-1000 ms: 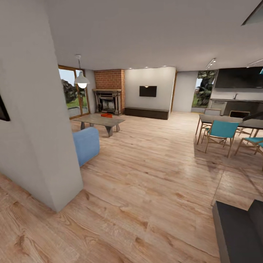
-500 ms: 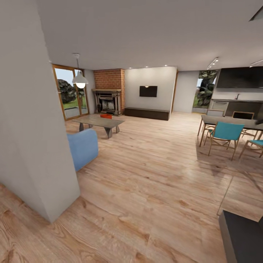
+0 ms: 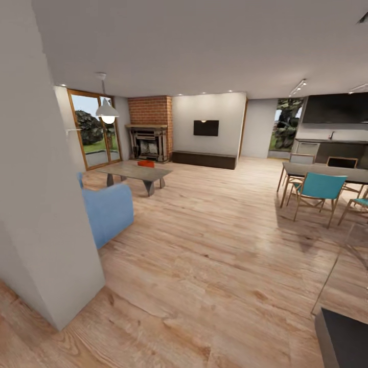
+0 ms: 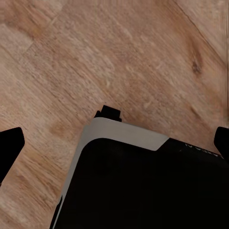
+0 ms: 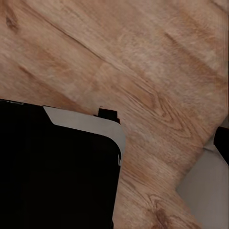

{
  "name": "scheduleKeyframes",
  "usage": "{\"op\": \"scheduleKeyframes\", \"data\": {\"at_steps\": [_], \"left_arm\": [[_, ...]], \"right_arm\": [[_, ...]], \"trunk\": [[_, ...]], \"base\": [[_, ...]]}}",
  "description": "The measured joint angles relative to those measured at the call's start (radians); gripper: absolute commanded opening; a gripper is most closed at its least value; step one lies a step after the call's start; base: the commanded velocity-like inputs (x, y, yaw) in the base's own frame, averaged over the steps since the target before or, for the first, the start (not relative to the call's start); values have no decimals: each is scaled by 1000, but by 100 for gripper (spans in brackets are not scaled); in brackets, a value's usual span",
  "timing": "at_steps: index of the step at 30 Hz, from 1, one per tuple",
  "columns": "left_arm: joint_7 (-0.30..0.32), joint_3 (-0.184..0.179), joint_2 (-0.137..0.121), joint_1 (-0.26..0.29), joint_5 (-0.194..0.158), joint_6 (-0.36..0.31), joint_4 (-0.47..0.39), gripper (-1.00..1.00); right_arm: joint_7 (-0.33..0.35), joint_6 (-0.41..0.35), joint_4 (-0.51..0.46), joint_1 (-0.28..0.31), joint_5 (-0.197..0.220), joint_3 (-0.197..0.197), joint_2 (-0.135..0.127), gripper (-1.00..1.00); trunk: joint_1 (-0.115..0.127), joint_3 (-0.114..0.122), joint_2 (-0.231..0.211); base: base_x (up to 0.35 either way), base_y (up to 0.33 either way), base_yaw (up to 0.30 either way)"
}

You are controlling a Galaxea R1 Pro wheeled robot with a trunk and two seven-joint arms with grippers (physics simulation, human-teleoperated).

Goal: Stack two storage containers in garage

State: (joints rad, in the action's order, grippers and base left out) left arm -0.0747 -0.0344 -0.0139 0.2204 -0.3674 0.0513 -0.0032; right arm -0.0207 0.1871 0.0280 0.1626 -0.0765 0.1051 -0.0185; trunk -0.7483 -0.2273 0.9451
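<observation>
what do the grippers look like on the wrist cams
The left gripper's fingertips are plain matte black, blunt wedges with angled ends. One right gripper fingertip shows the same flat black. No cables, markings or coloured parts can be seen on them.

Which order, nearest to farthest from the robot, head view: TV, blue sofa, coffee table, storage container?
1. blue sofa, near left.
2. coffee table, then the storage container behind it, left middle.
3. TV, back wall.
</observation>
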Motion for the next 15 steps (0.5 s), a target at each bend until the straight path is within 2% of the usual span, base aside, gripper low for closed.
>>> {"op": "scheduleKeyframes", "data": {"at_steps": [11,15], "left_arm": [[0,0,0,0,0,-3,0,100],[0,0,0,0,0,-3,0,100]], "right_arm": [[0,0,0,0,0,0,0,100],[0,0,0,0,0,0,0,100]], "trunk": [[0,0,0],[0,0,0]], "base": [[324,0,-228],[324,0,-75]]}}
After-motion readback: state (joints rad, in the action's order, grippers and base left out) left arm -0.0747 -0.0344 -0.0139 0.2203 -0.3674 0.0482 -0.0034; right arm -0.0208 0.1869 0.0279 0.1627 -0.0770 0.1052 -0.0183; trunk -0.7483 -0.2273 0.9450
